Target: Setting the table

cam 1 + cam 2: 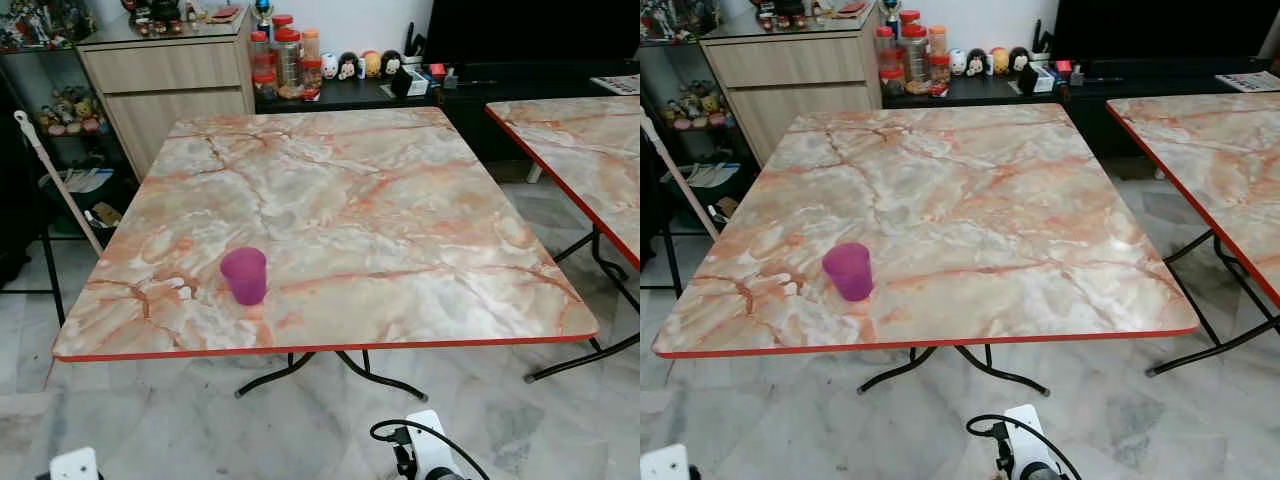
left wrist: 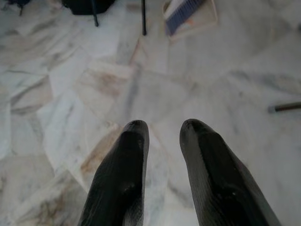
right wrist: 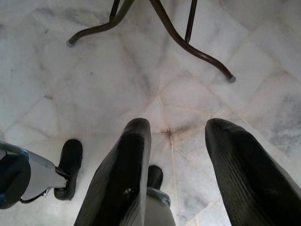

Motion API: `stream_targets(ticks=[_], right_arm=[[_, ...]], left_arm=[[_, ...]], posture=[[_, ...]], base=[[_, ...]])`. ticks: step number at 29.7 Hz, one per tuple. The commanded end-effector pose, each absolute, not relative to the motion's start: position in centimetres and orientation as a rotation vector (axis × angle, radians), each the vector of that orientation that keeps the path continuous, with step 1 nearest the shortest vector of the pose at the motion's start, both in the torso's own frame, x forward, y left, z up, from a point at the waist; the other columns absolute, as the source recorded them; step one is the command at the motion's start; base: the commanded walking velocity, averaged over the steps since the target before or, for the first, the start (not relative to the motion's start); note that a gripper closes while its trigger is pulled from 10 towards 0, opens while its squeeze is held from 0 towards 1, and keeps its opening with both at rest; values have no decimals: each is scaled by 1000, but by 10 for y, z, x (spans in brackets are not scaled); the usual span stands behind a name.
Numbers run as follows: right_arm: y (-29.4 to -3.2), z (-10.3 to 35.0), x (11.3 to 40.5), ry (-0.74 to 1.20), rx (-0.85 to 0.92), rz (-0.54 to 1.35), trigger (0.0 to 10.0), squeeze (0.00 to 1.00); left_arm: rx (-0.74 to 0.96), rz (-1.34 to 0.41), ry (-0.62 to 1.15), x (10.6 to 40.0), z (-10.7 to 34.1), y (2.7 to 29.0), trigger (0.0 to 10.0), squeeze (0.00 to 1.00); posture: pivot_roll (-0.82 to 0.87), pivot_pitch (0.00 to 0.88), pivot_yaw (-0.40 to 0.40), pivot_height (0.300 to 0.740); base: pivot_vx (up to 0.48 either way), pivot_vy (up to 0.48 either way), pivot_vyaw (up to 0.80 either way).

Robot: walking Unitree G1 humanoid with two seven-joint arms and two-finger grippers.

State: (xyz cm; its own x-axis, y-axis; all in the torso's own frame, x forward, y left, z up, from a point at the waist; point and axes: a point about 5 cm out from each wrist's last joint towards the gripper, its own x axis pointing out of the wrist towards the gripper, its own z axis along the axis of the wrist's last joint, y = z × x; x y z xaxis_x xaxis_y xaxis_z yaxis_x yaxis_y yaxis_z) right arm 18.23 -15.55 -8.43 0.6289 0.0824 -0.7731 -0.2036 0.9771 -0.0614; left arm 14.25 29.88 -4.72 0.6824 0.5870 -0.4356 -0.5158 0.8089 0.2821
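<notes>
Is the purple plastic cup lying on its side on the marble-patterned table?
No, the purple plastic cup stands upright, mouth up, near the front-left part of the marble-patterned table.

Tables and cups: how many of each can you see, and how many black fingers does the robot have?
Marble-look tables: 2, the near table and the second table to its right.
Purple cup: 1.
Black fingers: 4, two on the left gripper, two on the right gripper.
Total: 7.

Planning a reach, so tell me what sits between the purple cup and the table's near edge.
Nothing: bare marble top between the purple cup and the table edge, in the left eye view.
</notes>
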Motion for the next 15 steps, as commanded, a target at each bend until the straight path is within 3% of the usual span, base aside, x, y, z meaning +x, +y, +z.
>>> stream_targets(ticks=[1, 2, 4, 8, 9, 11, 15], right_arm=[[-155, -84, 184, 876, -139, 155, 10000, 0], [-156, -83, 185, 876, -137, 149, 10000, 0], [-157, -83, 185, 877, -135, 145, 10000, 0], [-158, -83, 186, 875, -133, 134, 10000, 0], [-158, -83, 186, 875, -133, 134, 10000, 0], [-160, -82, 187, 874, -134, 123, 10000, 0], [-162, -82, 188, 870, -130, 108, 10000, 0]], left_arm=[[151, 677, 385, 170, -24, 307, 10000, 0], [160, 717, 221, 198, 6, 315, 10000, 0], [164, 720, 146, 211, 22, 317, 10000, 0], [154, 697, -172, 262, 99, 318, 10000, 0], [154, 697, -172, 262, 99, 318, 10000, 0], [150, 628, -341, 287, 147, 304, 10000, 0], [115, 489, -373, 306, 164, 282, 10000, 0]], posture=[[111, 0, 22, 740], [106, 0, 22, 740], [107, 0, 23, 740], [103, 0, 19, 740], [103, 0, 19, 740], [99, 0, 22, 740], [85, 0, 25, 740]], base=[[0, 0, 0], [0, 0, 0], [0, 0, 0], [0, 0, 0], [0, 0, 0], [0, 0, 0], [0, 0, 0]])
